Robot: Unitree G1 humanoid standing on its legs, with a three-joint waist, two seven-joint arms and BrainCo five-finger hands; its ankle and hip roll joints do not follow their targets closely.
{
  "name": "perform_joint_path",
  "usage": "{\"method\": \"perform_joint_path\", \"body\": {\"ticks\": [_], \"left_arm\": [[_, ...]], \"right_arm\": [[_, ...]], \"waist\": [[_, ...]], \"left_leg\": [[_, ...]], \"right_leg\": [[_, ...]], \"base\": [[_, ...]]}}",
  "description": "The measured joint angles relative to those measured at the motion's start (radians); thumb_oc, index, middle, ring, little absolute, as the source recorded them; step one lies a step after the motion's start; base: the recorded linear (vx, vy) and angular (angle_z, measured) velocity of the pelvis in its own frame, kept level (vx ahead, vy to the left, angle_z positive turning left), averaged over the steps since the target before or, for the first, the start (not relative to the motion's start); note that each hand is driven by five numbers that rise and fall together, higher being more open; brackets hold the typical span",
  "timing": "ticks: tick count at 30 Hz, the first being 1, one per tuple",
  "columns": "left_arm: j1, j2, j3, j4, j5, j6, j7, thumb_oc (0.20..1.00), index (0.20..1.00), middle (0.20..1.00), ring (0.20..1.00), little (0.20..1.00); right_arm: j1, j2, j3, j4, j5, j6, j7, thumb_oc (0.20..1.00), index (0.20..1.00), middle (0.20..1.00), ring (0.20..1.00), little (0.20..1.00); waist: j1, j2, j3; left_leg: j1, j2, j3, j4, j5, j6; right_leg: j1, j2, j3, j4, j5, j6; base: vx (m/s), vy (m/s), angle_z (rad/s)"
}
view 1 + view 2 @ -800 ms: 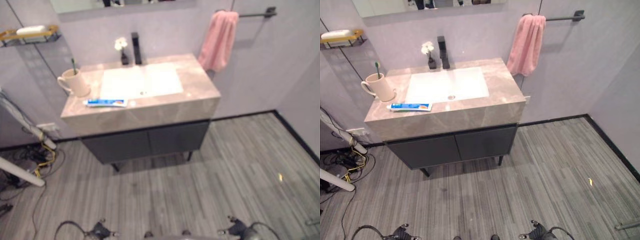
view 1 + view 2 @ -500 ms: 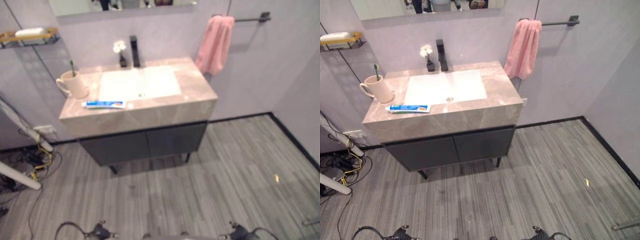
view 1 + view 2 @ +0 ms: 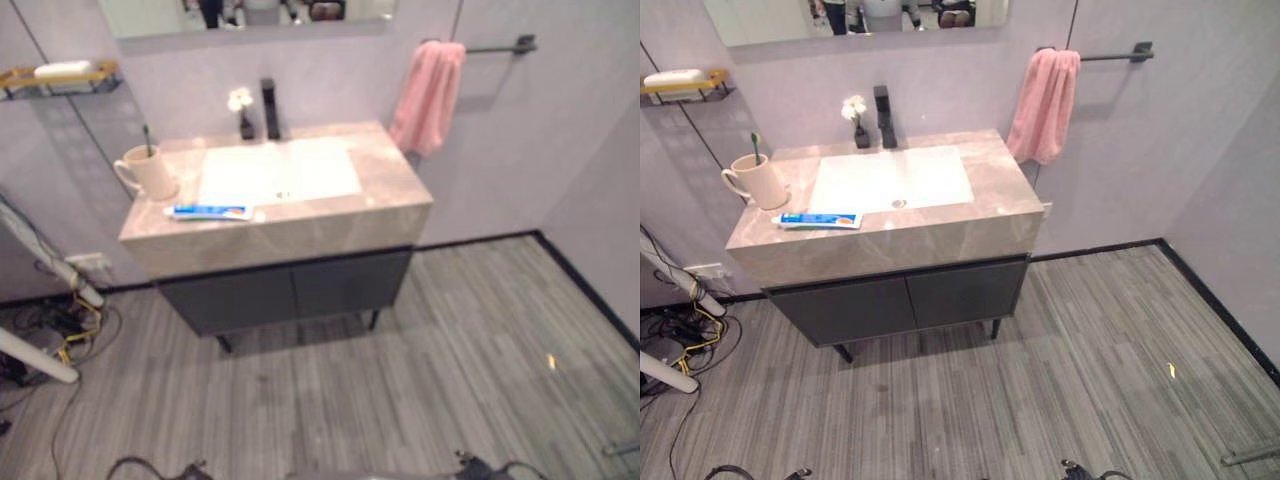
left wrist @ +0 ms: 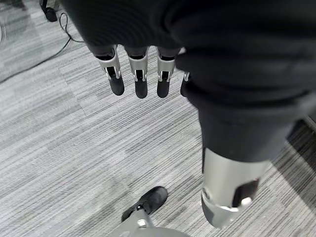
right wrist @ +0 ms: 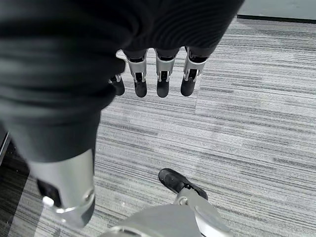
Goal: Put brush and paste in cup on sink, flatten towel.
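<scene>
On sink (image 3: 940,215), brush (image 3: 756,146) in cup (image 3: 761,181), paste (image 3: 820,219) beside

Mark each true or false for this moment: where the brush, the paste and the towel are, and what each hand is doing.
1. The brush stands in the cup. True.
2. The paste is in the cup. False: it lies flat on the counter, in front of the basin.
3. The towel lies spread on the counter. False: it hangs bunched on the wall bar.
4. The left hand is open and holds nothing. True.
5. The right hand grips the paste. False: it hangs open above the floor.
</scene>
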Motion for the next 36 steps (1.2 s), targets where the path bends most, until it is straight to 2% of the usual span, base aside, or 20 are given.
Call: {"method": "perform_joint_path", "body": {"ticks": [5,19,20,21,22,23,24,25,26,27,28,29,30,31,32,33,34,35,36], "left_arm": [[0.004,-0.004,0.046,0.009,-0.046,0.010,0.003,1.000,1.000,1.000,1.000,1.000],[0.005,-0.007,0.051,0.015,-0.063,0.009,0.005,1.000,1.000,1.000,1.000,1.000],[-0.002,-0.006,0.047,0.016,-0.064,0.011,0.004,1.000,1.000,1.000,1.000,1.000],[-0.022,-0.004,0.043,0.016,-0.060,0.011,0.005,1.000,1.000,1.000,1.000,1.000],[-0.046,0.002,0.046,0.016,-0.056,0.012,0.005,1.000,1.000,1.000,1.000,1.000],[-0.065,0.004,0.046,0.017,-0.056,0.012,0.006,1.000,1.000,1.000,1.000,1.000],[-0.081,0.016,0.045,0.010,-0.055,0.012,0.007,1.000,1.000,1.000,1.000,1.000],[-0.083,0.022,0.041,-0.004,-0.055,0.011,0.010,1.000,1.000,1.000,1.000,1.000],[-0.084,0.017,0.004,-0.006,-0.043,0.014,0.021,1.000,1.000,1.000,1.000,1.000],[-0.071,0.017,0.003,0.003,-0.034,0.015,0.021,1.000,1.000,1.000,1.000,1.000],[-0.060,0.020,0.013,0.014,-0.031,0.015,0.023,1.000,1.000,1.000,1.000,1.000],[-0.058,0.019,0.044,0.034,-0.025,0.017,0.025,1.000,1.000,1.000,1.000,1.000],[-0.064,0.019,0.053,0.056,-0.023,0.023,0.025,1.000,1.000,1.000,1.000,1.000],[-0.064,0.017,0.055,0.054,-0.018,0.034,0.025,1.000,1.000,1.000,1.000,1.000],[-0.061,0.020,0.033,0.043,-0.017,0.033,0.027,1.000,1.000,1.000,1.000,1.000],[-0.059,0.026,0.017,0.021,-0.017,0.032,0.027,1.000,1.000,1.000,1.000,1.000],[-0.054,0.031,-0.002,0.000,-0.017,0.029,0.027,1.000,1.000,1.000,1.000,1.000],[-0.073,0.039,-0.007,-0.018,-0.018,0.031,0.028,1.000,1.000,1.000,1.000,1.000],[-0.128,0.041,-0.052,-0.035,-0.019,0.035,0.027,1.000,1.000,1.000,1.000,1.000]], "right_arm": [[0.002,0.003,-0.016,0.018,0.005,0.001,-0.017,1.000,1.000,1.000,1.000,1.000],[-0.001,0.012,-0.032,0.024,0.020,0.013,-0.022,1.000,1.000,1.000,1.000,1.000],[-0.013,0.017,-0.032,0.026,0.038,0.013,-0.024,1.000,1.000,1.000,1.000,1.000],[-0.040,0.015,-0.032,0.019,0.043,0.012,-0.031,1.000,1.000,1.000,1.000,1.000],[-0.080,0.014,-0.031,0.012,0.046,0.011,-0.039,1.000,1.000,1.000,1.000,1.000],[-0.098,0.009,-0.031,-0.015,0.047,0.011,-0.040,1.000,1.000,1.000,1.000,1.000],[-0.098,0.008,-0.032,-0.074,0.059,0.000,-0.043,1.000,1.000,1.000,1.000,1.000],[-0.093,0.009,-0.035,-0.100,0.077,-0.005,-0.048,1.000,1.000,1.000,1.000,1.000],[-0.083,0.014,-0.053,-0.102,0.088,-0.004,-0.055,1.000,1.000,1.000,1.000,1.000],[-0.075,0.013,-0.058,-0.106,0.095,-0.005,-0.056,1.000,1.000,1.000,1.000,1.000],[-0.058,0.013,-0.059,-0.106,0.093,-0.001,-0.056,1.000,1.000,1.000,1.000,1.000],[-0.059,0.010,-0.059,-0.104,0.089,-0.001,-0.056,1.000,1.000,1.000,1.000,1.000],[-0.051,0.009,-0.059,-0.098,0.079,-0.001,-0.056,1.000,1.000,1.000,1.000,1.000],[-0.044,0.005,-0.062,-0.099,0.074,-0.001,-0.056,1.000,1.000,1.000,1.000,1.000],[-0.035,0.006,-0.059,-0.047,0.072,-0.006,-0.054,1.000,1.000,1.000,1.000,1.000],[-0.032,0.004,-0.049,0.015,0.071,0.004,-0.052,1.000,1.000,1.000,1.000,1.000],[-0.023,-0.008,-0.048,0.028,0.070,0.006,-0.052,1.000,1.000,1.000,1.000,1.000],[-0.027,-0.027,-0.050,0.020,0.069,0.001,-0.054,1.000,1.000,1.000,1.000,1.000],[-0.055,-0.054,-0.053,0.029,0.053,0.001,-0.056,1.000,1.000,1.000,1.000,1.000]], "waist": [[0.000,0.001,-0.001],[0.000,-0.006,-0.002],[0.002,-0.005,0.006],[0.002,0.007,0.032],[0.013,0.013,0.072],[0.011,0.014,0.101],[-0.002,-0.006,0.127],[-0.006,-0.018,0.147],[-0.009,-0.007,0.160],[-0.009,0.002,0.165],[-0.005,0.015,0.167],[0.003,0.011,0.170],[0.009,0.016,0.178],[-0.003,0.027,0.174],[-0.007,0.024,0.166],[-0.003,0.018,0.127],[-0.002,0.013,0.098],[-0.009,-0.010,0.097],[-0.023,-0.007,0.107]], "left_leg": [[-0.005,0.001,-0.001,-0.004,-0.004,-0.001],[-0.017,-0.014,0.000,-0.004,-0.008,0.005],[-0.021,-0.026,0.006,-0.005,-0.014,0.016],[-0.030,-0.018,0.017,-0.005,-0.013,0.025],[-0.036,-0.036,0.028,0.000,-0.011,0.062],[-0.039,-0.039,0.025,0.000,-0.009,0.078],[-0.052,-0.078,0.024,0.011,-0.015,0.091],[-0.050,-0.106,0.022,0.014,-0.019,0.108],[-0.042,-0.111,0.033,0.004,-0.018,0.109],[-0.046,-0.115,0.041,-0.002,-0.018,0.108],[-0.058,-0.115,0.067,0.000,-0.018,0.107],[-0.070,-0.118,0.091,0.001,-0.020,0.104],[-0.071,-0.121,0.094,-0.002,-0.023,0.100],[-0.063,-0.122,0.073,-0.003,-0.024,0.099],[-0.048,-0.119,0.047,-0.003,-0.043,0.072],[-0.038,-0.110,0.026,-0.002,-0.059,0.068],[-0.041,-0.107,0.011,0.001,-0.066,0.069],[-0.043,-0.108,-0.012,0.004,-0.062,0.066],[-0.048,-0.094,-0.069,0.013,-0.067,0.058]], "right_leg": [[0.001,0.000,-0.001,0.000,-0.005,0.003],[-0.018,-0.014,-0.001,0.006,-0.002,0.004],[-0.041,-0.019,0.005,0.040,0.005,0.011],[-0.102,-0.019,0.026,0.144,-0.009,0.024],[-0.215,-0.033,0.057,0.337,-0.027,0.044],[-0.294,-0.045,0.072,0.475,-0.031,0.051],[-0.430,-0.088,0.092,0.715,-0.006,0.071],[-0.520,-0.112,0.125,0.841,0.036,0.093],[-0.552,-0.102,0.116,0.778,-0.024,0.105],[-0.543,-0.093,0.092,0.641,-0.043,0.111],[-0.500,-0.068,0.090,0.373,-0.048,0.128],[-0.463,-0.043,0.080,0.109,-0.033,0.154],[-0.439,-0.029,0.081,0.004,-0.024,0.162],[-0.429,-0.017,0.123,0.032,-0.008,0.131],[-0.426,0.007,0.160,0.223,-0.012,0.081],[-0.418,0.028,0.136,0.389,-0.062,0.021],[-0.401,0.042,0.108,0.425,-0.087,-0.003],[-0.363,0.055,0.095,0.392,-0.097,-0.012],[-0.361,0.053,0.051,0.397,-0.139,-0.051]], "base": [[0.02,0.039,0.00],[0.02,0.136,0.00],[-0.05,0.249,-0.26],[-0.05,0.241,-0.58],[-0.05,0.252,-0.65],[-0.02,0.160,-0.44],[0.09,0.102,-0.08],[0.17,0.015,0.02],[0.26,-0.088,-0.02],[0.27,-0.153,-0.09],[0.35,-0.212,-0.18],[0.36,-0.210,-0.28],[0.54,-0.347,-0.05],[0.55,-0.374,0.39],[0.50,-0.358,0.73],[0.41,-0.326,0.64],[0.35,-0.277,0.51],[0.45,-0.307,0.76],[0.34,-0.188,1.01]]}}
